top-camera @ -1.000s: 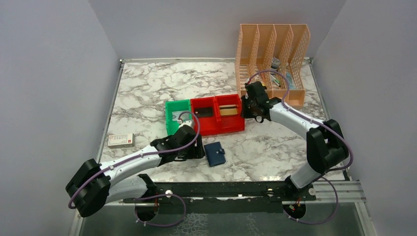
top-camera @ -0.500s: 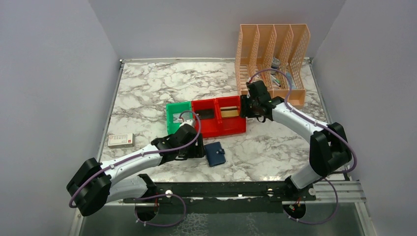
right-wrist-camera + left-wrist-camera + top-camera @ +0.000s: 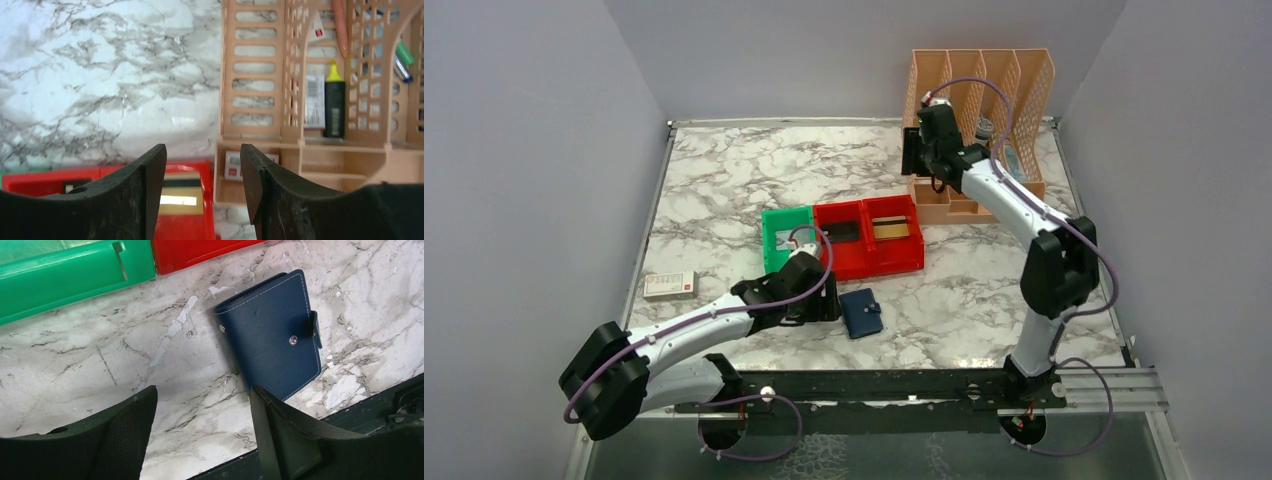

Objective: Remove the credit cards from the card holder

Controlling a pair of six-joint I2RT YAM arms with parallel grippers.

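Note:
The card holder (image 3: 861, 313), a closed navy-blue wallet with a snap tab, lies flat on the marble table near the front edge; it also shows in the left wrist view (image 3: 272, 332). My left gripper (image 3: 827, 301) is open and empty, low over the table just left of the card holder. My right gripper (image 3: 911, 155) is open and empty, raised beside the left end of the peach file rack (image 3: 977, 120). A gold card (image 3: 894, 228) lies in the right red bin (image 3: 894, 235), also seen in the right wrist view (image 3: 179, 192). A dark card (image 3: 838, 230) lies in the left red bin.
A green bin (image 3: 785, 236) adjoins the red bins on the left. A small white and red box (image 3: 670, 285) lies at the table's left edge. The rack holds pens, a highlighter (image 3: 334, 102) and small packets. Grey walls enclose the table.
My right gripper has lifted away from the right red bin and moved back to the left end of the file rack. The left arm and card holder have not moved.

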